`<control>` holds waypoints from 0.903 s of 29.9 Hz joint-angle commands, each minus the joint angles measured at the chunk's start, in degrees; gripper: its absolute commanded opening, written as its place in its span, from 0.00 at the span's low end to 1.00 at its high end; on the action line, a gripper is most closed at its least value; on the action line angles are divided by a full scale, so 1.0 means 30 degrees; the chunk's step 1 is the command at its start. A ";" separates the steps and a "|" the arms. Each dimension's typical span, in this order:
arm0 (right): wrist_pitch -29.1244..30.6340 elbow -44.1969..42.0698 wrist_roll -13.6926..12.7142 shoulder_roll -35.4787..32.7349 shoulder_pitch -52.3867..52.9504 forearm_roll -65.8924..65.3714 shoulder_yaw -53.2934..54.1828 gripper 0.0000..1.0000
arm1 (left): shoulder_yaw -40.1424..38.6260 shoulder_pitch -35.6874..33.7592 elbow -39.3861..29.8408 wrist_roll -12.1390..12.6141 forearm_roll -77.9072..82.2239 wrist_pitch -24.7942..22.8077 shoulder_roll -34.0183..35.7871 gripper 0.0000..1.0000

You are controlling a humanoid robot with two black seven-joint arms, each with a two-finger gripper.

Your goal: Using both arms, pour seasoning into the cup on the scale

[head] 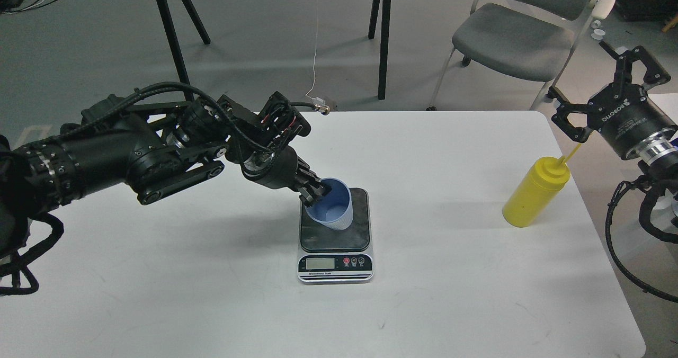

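While the cup (332, 205) stands on the scale (335, 234) at mid-counter (212, 294), the left tool (318, 190) is clamped on its far-left rim. Right tool (606, 96) hangs spread apart above the bottle (535, 192), which stands near the counter's right edge.

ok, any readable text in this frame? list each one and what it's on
"ROBOTIQ": white lettering on the body of the right gripper; smaller print beside it is too small to read.
Scale: a line of print along the silver front, below the display, is too blurred to read; the LCD shows no legible digits; the marks on its red and white buttons are too small to read.
No other text visible.
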 commanded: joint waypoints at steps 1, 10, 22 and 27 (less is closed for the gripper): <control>-0.0002 0.0001 -0.0001 0.0007 0.0000 0.0000 -0.0002 0.99 | 0.0000 -0.0027 -0.0021 0.0001 -0.0085 0.0000 -0.0275 0.28; 0.0028 0.0030 -0.0001 0.0007 -0.0146 0.0000 -0.0002 0.99 | -0.0205 -0.0406 -0.0080 0.0001 -0.1724 0.0000 -0.0071 0.67; 0.0028 0.0059 0.0028 -0.0052 -0.0205 -0.0029 0.0028 0.99 | -0.2892 -0.3041 0.1000 0.0001 -0.9093 0.0000 0.1538 0.80; 0.0261 0.0350 -0.0176 -0.0838 -0.0322 0.0380 0.0728 0.99 | -0.6821 -0.3016 0.4687 0.0001 -1.9367 0.0000 0.2622 0.82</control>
